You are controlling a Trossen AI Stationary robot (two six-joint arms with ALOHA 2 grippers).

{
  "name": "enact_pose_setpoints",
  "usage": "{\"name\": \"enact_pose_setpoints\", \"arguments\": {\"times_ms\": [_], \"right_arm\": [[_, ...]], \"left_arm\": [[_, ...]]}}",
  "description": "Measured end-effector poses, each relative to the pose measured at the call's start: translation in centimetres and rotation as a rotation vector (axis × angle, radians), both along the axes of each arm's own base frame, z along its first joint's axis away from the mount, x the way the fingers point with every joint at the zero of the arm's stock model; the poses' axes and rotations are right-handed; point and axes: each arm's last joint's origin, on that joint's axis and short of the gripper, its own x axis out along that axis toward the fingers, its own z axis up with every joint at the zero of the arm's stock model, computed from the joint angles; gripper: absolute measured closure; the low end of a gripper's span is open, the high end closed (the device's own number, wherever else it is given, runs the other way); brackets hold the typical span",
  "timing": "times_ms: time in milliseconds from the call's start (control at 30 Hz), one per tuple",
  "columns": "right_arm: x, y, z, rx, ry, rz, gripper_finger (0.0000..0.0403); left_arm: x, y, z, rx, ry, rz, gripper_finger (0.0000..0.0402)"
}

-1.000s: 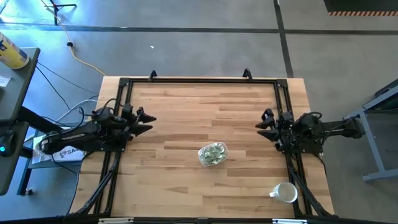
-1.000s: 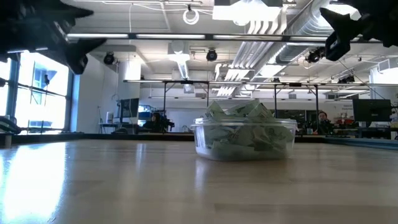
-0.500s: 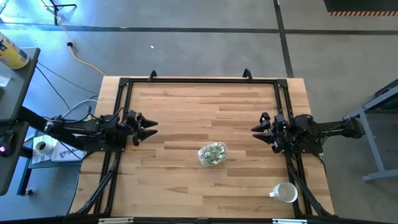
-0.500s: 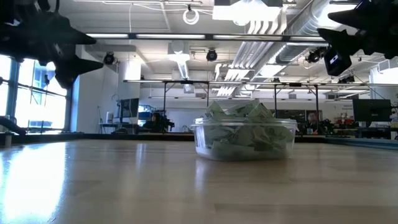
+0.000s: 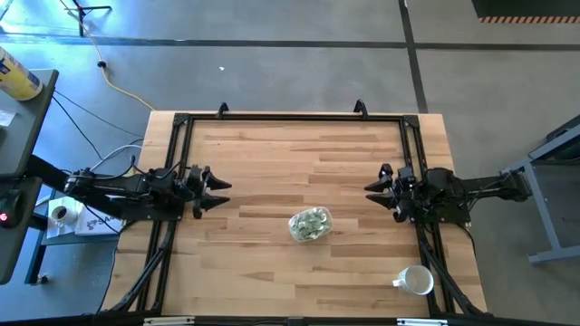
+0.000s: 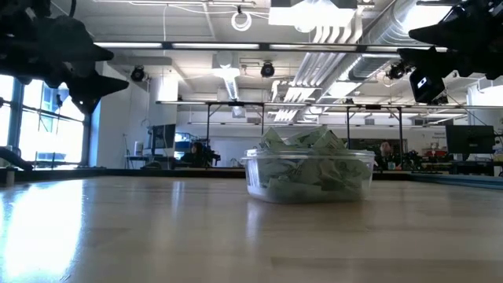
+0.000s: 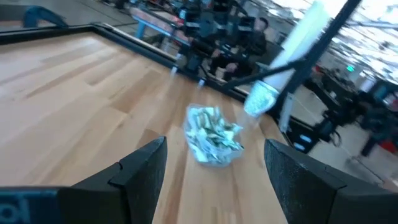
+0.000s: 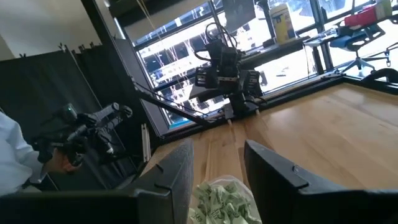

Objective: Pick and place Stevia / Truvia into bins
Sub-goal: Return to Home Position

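A small clear plastic container (image 5: pixel 310 224) stands by its base on the wooden table, heaped with pale green and white sweetener packets (image 6: pixel 302 149). It also shows in the left wrist view (image 7: pixel 211 135) and the right wrist view (image 8: pixel 225 199). My left gripper (image 5: pixel 220 194) hangs open above the table's left side, pointing toward the container. My right gripper (image 5: pixel 373 189) hangs open above the table's right side, facing it from the other side. Neither holds anything.
A white handled mug (image 5: pixel 415 281) sits near the table's near right corner. A black metal frame (image 5: pixel 290 118) runs round the table's edges. Bare wood lies on all sides of the container. People show far off in the room behind the table.
My left arm has come down a little toward the table; its gripper now shows lower in the low view. My right gripper has shifted slightly toward the table's middle. The container has stayed where it was.
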Motion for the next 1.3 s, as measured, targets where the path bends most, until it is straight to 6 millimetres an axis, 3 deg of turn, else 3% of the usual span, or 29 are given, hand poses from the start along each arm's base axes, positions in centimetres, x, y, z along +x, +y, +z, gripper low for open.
{"name": "enact_pose_setpoints", "arguments": {"times_ms": [167,567,800,1067,1300], "right_arm": [[0.0,0.0,0.0,0.0,0.001,0.0,0.0269],[0.0,0.0,-0.4,-0.003,0.036,0.0,0.0269],[0.0,0.0,-1.8,-0.014,0.183,-0.007,0.0269],[0.1,-0.1,-0.8,-0.004,0.081,-0.025,0.0269],[0.1,-0.1,-1.3,-0.009,0.128,-0.024,0.0269]], "left_arm": [[0.0,-0.2,-0.1,0.06,0.01,-0.087,0.0098],[0.0,-0.2,-0.1,0.147,0.007,-0.095,0.0098],[0.0,-0.2,-0.1,0.145,0.007,-0.095,0.0098],[0.0,-0.2,-0.1,0.142,0.007,-0.095,0.0098],[0.0,-0.2,-0.1,0.142,0.007,-0.094,0.0098]]}}
